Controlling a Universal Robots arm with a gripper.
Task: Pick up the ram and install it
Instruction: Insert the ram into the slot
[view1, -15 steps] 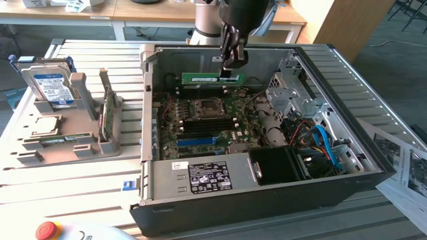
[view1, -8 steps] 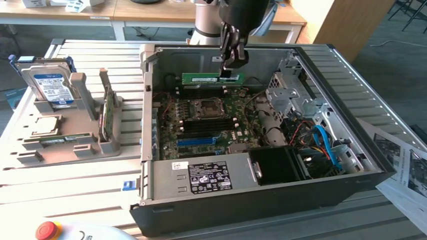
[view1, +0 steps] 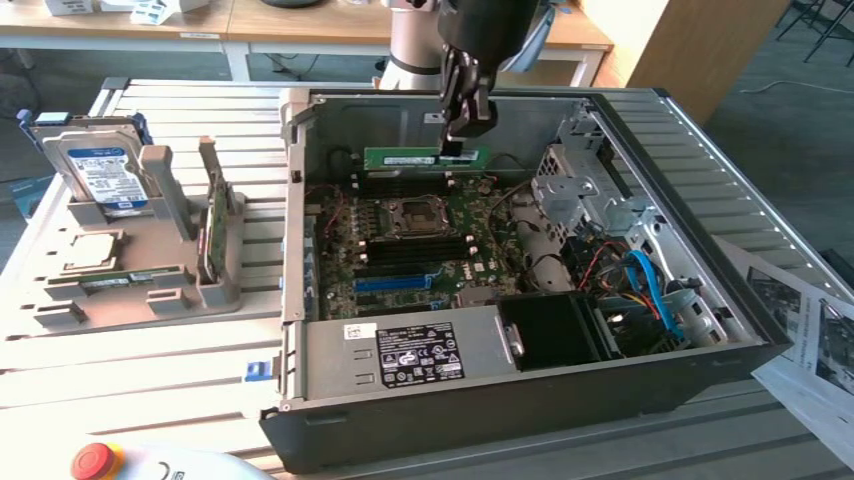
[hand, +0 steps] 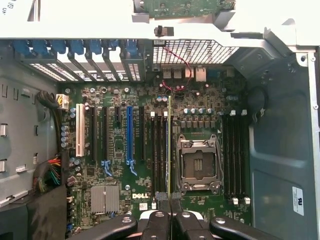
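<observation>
Upper centre of the exterior view, your gripper (view1: 459, 150) was clenched on the ram (view1: 407, 158), held edge-down, its long axis parallel to the memory slots (hand: 159, 150) beneath it

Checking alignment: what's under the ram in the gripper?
Under the ram, held edge-on by the gripper, lies a bank of black memory slots beside the CPU socket. The slot directly beneath is covered by the stick itself.

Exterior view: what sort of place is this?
Likely a robotics lab or workshop: an opened computer case sits on a slatted metal table, spare parts stand in a grey holder, and wooden desks line the back.
</observation>
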